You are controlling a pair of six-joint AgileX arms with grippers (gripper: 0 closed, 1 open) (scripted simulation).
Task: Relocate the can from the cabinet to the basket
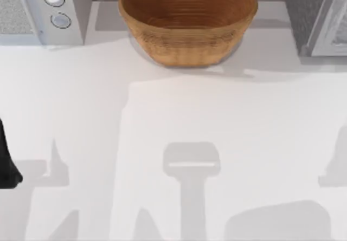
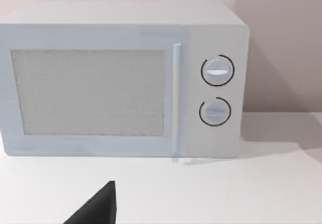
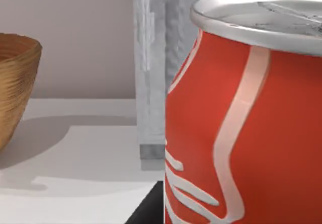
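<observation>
Can (image 3: pixel 241 118): seen close in the right wrist view, beside the cabinet (image 3: pixel 151 68) door; base cut off.
Basket (image 1: pixel 187 21): at the counter's (image 1: pixel 162 116) back.
Left arm (image 1: pixel 6 162): parked at the left edge.
Fingers: state cannot be told.

The red soda can with a silver metal top (image 3: pixel 241 133) is showing a smooth, glossy skin. The tan-brown woven wicker basket (image 1: pixel 187 21) is presenting rough, ribbed rings. The dark grey speckled cabinet (image 1: pixel 303 8) is appearing matt, and the white table (image 1: pixel 173 122) is looking smooth and matt.
</observation>
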